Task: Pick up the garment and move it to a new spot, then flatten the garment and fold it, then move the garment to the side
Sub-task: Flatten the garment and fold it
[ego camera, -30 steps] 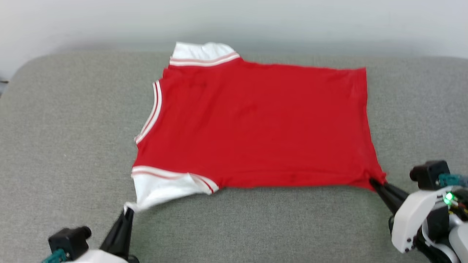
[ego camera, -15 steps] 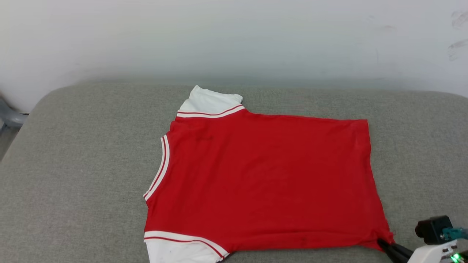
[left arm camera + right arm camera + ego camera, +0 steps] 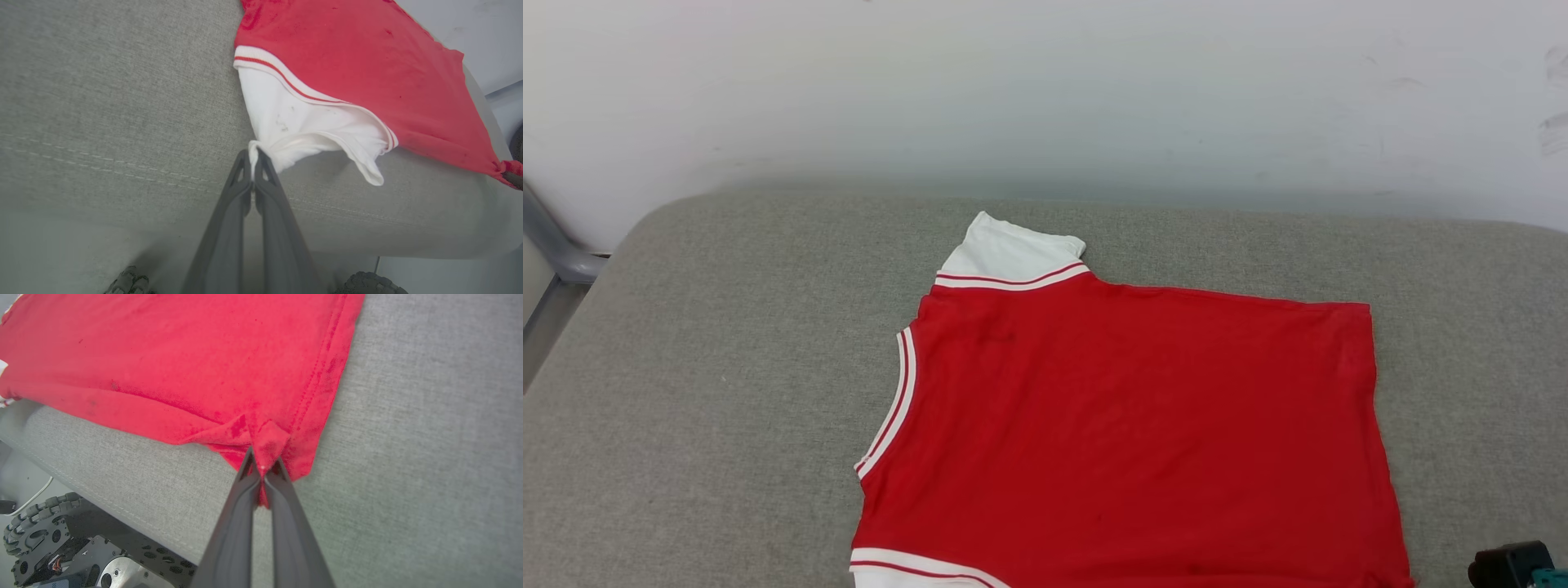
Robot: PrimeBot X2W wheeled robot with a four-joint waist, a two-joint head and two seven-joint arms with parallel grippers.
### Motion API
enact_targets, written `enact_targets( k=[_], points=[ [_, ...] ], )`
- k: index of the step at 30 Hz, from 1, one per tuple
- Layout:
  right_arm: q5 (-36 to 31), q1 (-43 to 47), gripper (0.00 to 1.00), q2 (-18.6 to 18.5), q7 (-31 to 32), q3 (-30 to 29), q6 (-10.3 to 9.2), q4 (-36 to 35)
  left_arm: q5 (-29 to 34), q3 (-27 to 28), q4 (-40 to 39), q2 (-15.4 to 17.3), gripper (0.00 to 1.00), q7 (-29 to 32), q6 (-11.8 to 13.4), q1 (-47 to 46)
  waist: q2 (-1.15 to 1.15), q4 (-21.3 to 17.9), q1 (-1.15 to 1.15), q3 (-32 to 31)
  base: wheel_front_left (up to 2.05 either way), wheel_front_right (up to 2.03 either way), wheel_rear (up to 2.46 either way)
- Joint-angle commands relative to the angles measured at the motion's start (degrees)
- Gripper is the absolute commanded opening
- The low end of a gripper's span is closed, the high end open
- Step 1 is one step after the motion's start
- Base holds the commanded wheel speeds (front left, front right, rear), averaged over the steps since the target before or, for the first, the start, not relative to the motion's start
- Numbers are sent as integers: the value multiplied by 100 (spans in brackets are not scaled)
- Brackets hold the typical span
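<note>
Cushion (image 3: 711, 384): grey upholstery was seen spanning the head view, backed by a pale wall (image 3: 1045, 82).
Garment (image 3: 1135, 441): red jersey was laid plain face up, mostly flat, by the front edge, neckline toward the robot's left.
Near sleeve (image 3: 294, 122): white cloth was drawn to a peak at the cushion's edge.
Hem corner (image 3: 265, 445): small creases were gathered here.
Left gripper (image 3: 253, 156): fingers were clamped on the sleeve tip.
Right gripper (image 3: 262, 468): fingers were pinched tight on the hem corner.
Step judged: flattening. An even, low outward pull was judged best, so that slack could be removed without the body being skewed.
</note>
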Motion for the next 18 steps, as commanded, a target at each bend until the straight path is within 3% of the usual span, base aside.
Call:
enact_targets(
  k=[1, 8, 18],
  points=[
    [12, 81, 0, 57, 13, -30, -9, -44, 56, 28, -15, 25, 0, -52, 21, -29, 0, 2, 0, 0, 0, 0, 0],
    [-106, -36, 0, 229, -21, -250, -9, -192, 333, 100, -141, 109, 0, -275, 65, -377, 0, -59, 0, 15, 0, 0, 0],
    [-81, -372, 0, 335, 94, -371, -8, -294, 737, 101, -87, 415, 0, -164, -102, -1327, 0, -217, 0, 161, 0, 0, 0]
  ],
)
